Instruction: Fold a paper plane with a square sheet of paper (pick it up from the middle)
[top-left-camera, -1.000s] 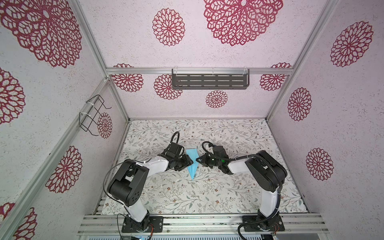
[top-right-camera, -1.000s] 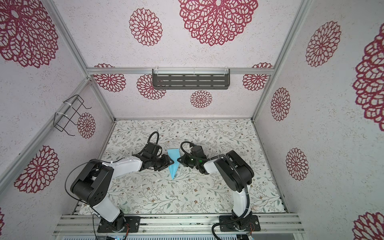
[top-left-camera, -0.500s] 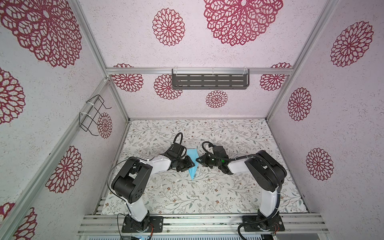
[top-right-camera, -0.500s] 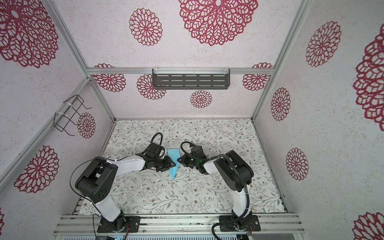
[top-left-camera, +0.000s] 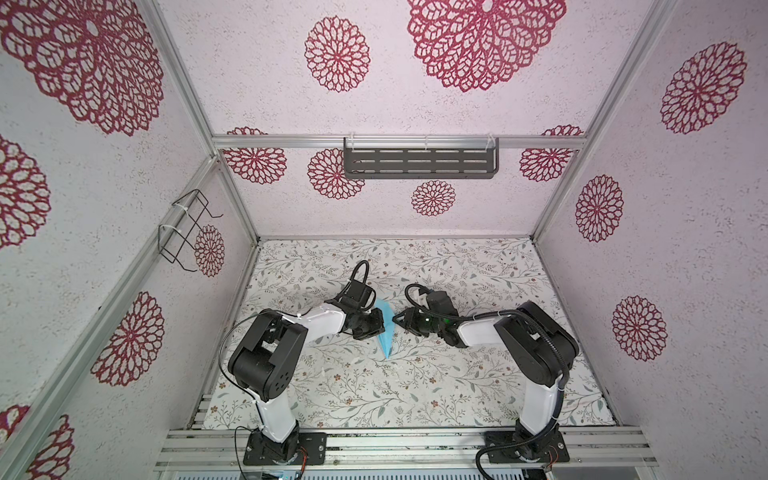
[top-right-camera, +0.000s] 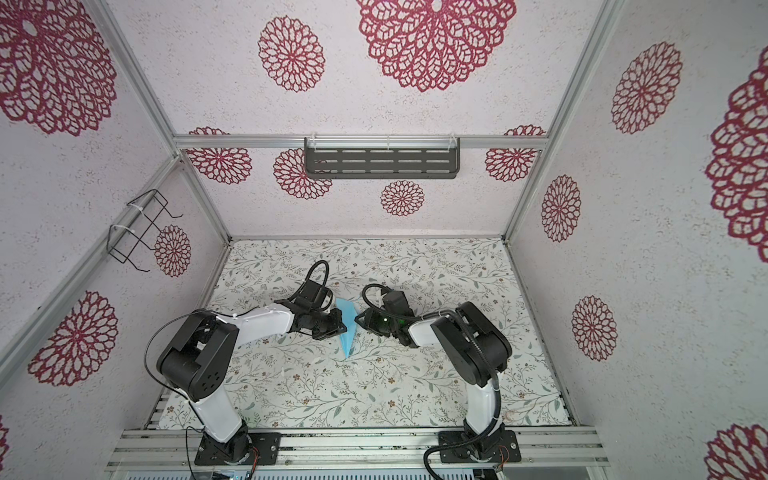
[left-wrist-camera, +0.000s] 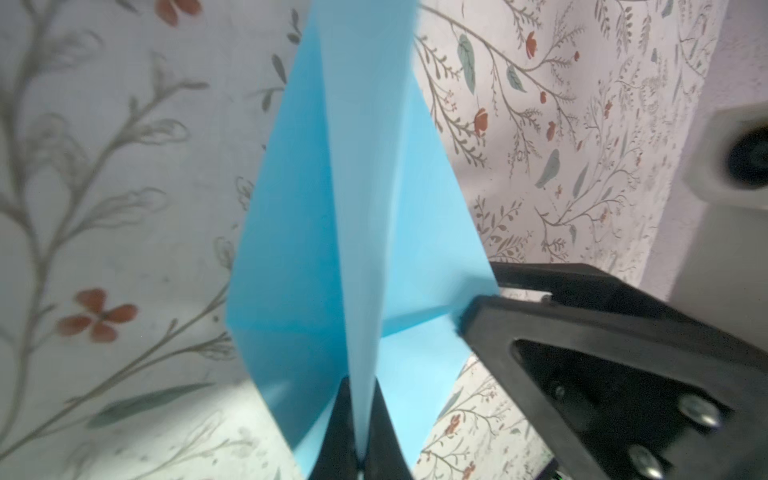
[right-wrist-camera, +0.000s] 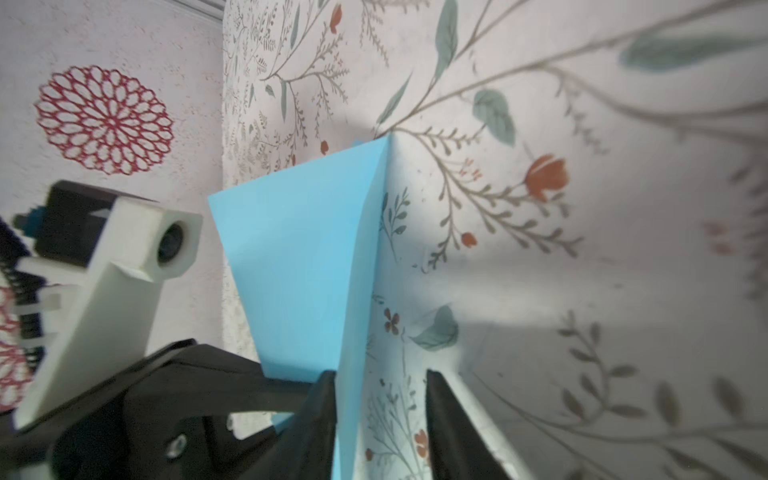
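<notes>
Paper plane (top-left-camera: 385, 332) at the middle of the surface (top-left-camera: 415, 386), nose toward the near edge.
The left pincer (left-wrist-camera: 360, 390) is clenched on its centre fin, likely so the wings stay free; the right pincer (right-wrist-camera: 379, 374) straddles the edge of one wing, jaws apart, gripping nothing.

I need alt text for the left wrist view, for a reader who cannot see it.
The left gripper pinches the upright centre fold of a light-blue paper plane, with a floral table behind it. The open right gripper straddles the plane's edge.
</notes>
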